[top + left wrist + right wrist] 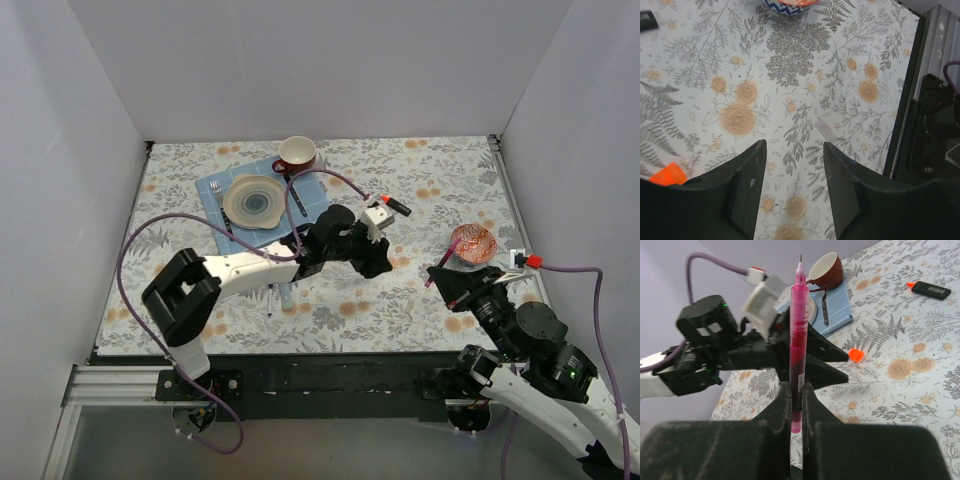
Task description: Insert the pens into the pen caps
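at the middle of the worktop: get the cap between the fingers before you close

at the middle of the worktop, your left hand hangs low over the floral cloth with its fingers apart and nothing between them. the orange cap lies on the cloth just beside that hand, outside the fingers, not in the gap. nearer the right edge, your right hand is clamped on the lower barrel of the pink pen, which stands upright with its fine tip pointing up.

the step looks like fetching a cap with the left hand. slide the hand sideways until the cap sits squarely in the gap, then close on its closed end so the mouth is left free. it is small and light, so a finger that brushes it will likely flick it away; come down straight, not at a slant.

check the match first. the orange cap probably belongs to the orange-tipped highlighter lying nearer the far edge, not to this slim pen, and i can see a small clear cap on the cloth ahead of the left fingers.

keep the right hand steady and the pen upright, so the tip stays clear of the left arm while it moves.
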`<move>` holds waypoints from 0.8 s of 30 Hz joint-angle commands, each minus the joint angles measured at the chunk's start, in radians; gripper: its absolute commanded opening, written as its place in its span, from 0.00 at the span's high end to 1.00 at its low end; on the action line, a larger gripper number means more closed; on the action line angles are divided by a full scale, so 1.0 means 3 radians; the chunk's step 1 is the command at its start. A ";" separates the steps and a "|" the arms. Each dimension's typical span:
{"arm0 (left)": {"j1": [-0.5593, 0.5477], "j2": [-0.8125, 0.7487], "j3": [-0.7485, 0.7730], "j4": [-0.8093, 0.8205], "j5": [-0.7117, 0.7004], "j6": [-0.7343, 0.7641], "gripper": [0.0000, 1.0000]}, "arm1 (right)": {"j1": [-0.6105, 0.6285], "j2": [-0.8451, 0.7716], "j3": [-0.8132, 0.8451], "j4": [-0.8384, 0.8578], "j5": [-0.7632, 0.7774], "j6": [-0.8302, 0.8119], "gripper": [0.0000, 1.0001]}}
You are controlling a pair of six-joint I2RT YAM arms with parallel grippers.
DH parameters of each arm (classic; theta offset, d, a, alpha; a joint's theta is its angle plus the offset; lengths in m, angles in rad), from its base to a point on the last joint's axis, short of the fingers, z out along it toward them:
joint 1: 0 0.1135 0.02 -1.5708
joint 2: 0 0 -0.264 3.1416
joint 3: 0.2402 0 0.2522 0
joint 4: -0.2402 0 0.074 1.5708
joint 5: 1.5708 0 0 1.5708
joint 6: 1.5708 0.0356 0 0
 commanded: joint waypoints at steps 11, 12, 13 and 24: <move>-0.0794 0.1309 0.1212 -0.1006 -0.1091 -0.0937 0.51 | 0.0006 -0.0185 0.0266 -0.0139 0.0060 -0.0107 0.99; -0.0814 0.1345 0.1294 -0.1042 -0.1162 -0.0912 0.51 | 0.0006 -0.0206 0.0281 -0.0150 0.0075 -0.0107 0.99; -0.0830 0.1391 0.1340 -0.1073 -0.1284 -0.0891 0.51 | 0.0011 -0.0221 0.0276 -0.0160 0.0075 -0.0107 0.99; -0.1060 0.1739 0.1657 -0.1400 -0.1899 -0.0661 0.60 | 0.0011 -0.0329 0.0297 -0.0211 0.0121 -0.0102 0.99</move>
